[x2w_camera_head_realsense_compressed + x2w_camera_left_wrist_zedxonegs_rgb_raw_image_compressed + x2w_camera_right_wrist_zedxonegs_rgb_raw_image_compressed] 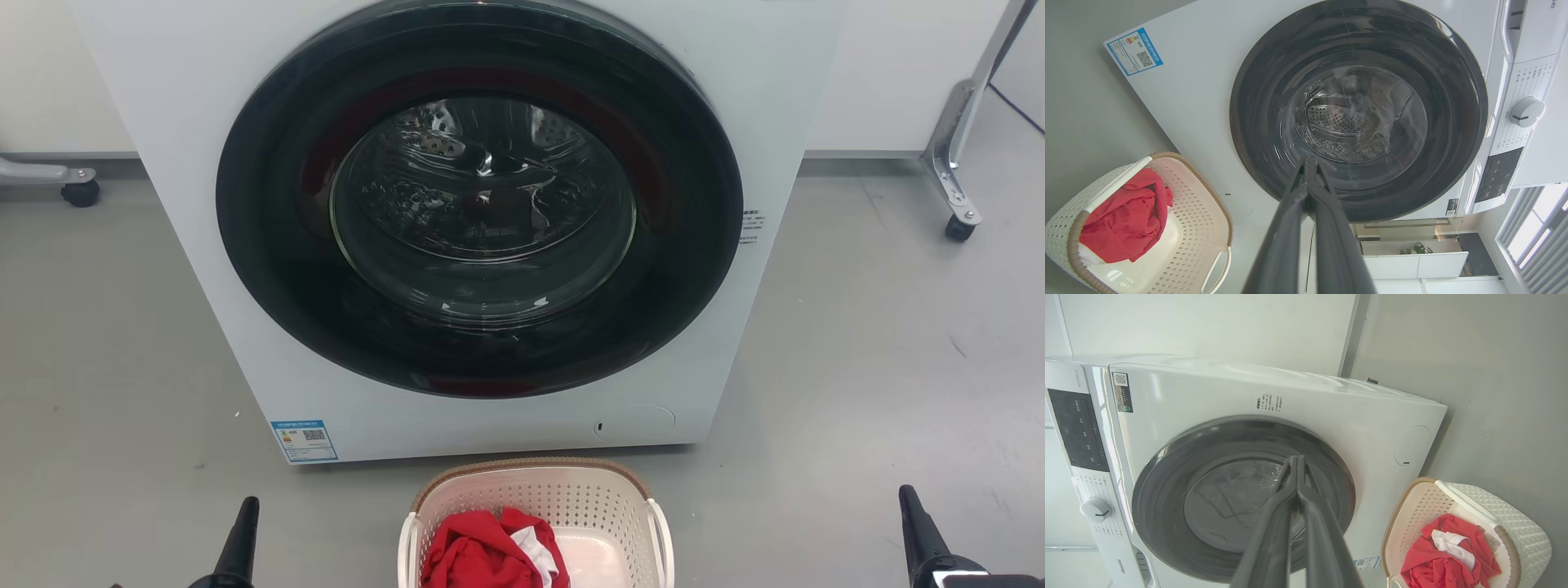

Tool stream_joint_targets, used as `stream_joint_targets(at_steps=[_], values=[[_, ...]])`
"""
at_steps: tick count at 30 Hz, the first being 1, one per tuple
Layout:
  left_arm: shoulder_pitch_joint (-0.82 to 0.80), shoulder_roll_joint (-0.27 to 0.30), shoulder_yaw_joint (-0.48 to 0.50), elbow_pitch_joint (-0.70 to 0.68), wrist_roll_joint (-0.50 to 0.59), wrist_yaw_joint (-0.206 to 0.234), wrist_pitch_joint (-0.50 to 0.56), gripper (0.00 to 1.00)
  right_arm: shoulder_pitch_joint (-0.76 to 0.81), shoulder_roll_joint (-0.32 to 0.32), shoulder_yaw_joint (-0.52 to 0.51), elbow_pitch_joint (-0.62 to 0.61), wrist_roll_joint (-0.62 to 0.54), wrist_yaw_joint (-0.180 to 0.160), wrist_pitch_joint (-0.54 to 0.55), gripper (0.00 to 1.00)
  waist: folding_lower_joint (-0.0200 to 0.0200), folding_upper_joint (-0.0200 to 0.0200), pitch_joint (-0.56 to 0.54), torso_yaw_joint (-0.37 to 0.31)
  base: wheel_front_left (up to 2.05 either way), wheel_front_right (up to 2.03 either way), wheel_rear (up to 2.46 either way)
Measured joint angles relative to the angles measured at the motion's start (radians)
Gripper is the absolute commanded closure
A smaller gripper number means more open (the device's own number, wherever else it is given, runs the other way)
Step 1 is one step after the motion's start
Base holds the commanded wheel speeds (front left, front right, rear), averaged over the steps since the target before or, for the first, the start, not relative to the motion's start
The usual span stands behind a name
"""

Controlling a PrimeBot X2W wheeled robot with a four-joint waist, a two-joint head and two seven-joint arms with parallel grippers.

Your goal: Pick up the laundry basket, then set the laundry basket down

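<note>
Cream-white perforated plastic laundry basket [571, 500] w/ brown woven-look rim sits on grey floor [122, 367], just in front of white front-load washing machine [490, 425], red cloth [473, 555] inside. The left hand [1308, 163] & right hand [1295, 459] have fingers pressed together, empty, flanking basket w/o touching.

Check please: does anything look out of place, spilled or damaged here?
Nothing stands out. The laundry basket stands upright on the floor before the closed washing machine, red clothing inside it, nothing spilled.
</note>
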Motion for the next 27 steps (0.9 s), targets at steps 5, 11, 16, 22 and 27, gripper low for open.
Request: stream_joint_targets(at_steps=[5, 11, 16, 22, 27], values=[[-0.012, -0.006, 0.014, 0.006, -0.065, -0.010, 0.013, 1.00, -0.005, 0.007, -0.021, 0.007, 0.065, 0.016, 0.016, 1.00, 0.0000, 0.0000, 0.000, 0.002, 0.00, 0.00, 0.00], [-0.028, -0.008, 0.028, 0.013, -0.139, -0.023, 0.026, 1.00, -0.012, 0.017, -0.045, 0.013, 0.139, 0.029, 0.034, 1.00, 0.0000, 0.0001, 0.000, 0.004, 0.00, 0.00, 0.00], [-0.029, -0.009, 0.029, 0.014, -0.151, -0.027, 0.026, 1.00, -0.023, 0.018, -0.047, 0.013, 0.140, 0.030, 0.034, 1.00, 0.0000, 0.0001, 0.000, 0.004, 0.00, 0.00, 0.00], [-0.029, -0.010, 0.029, 0.014, -0.151, -0.027, 0.026, 1.00, -0.023, 0.018, -0.047, 0.014, 0.140, 0.030, 0.034, 1.00, 0.0000, 0.0000, 0.000, 0.004, 0.00, 0.00, 0.00], [-0.029, -0.010, 0.029, 0.015, -0.151, -0.027, 0.026, 1.00, -0.023, 0.018, -0.047, 0.014, 0.140, 0.030, 0.034, 1.00, 0.0000, 0.0000, 0.000, 0.004, 0.00, 0.00, 0.00]])
